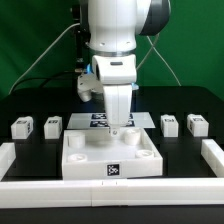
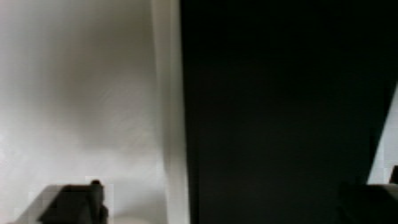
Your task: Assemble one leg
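Observation:
The four legs are small white blocks with tags and stand in a row on the black table. Two are at the exterior view's left (image 1: 21,127) (image 1: 52,125) and two at its right (image 1: 170,124) (image 1: 197,125). The large white tray-like piece (image 1: 85,160) with round corner sockets lies in the front middle. My gripper (image 1: 118,128) points straight down, low over that piece's back edge. In the wrist view the gripper (image 2: 228,206) is open and empty. Its dark fingertips (image 2: 71,205) are wide apart. The blurred white edge of the piece (image 2: 89,100) runs between them beside the black table.
The marker board (image 1: 95,120) lies behind the tray-like piece, partly hidden by my arm. A low white wall borders the table at the left (image 1: 8,156), right (image 1: 213,154) and front (image 1: 110,196). Cables hang behind the arm.

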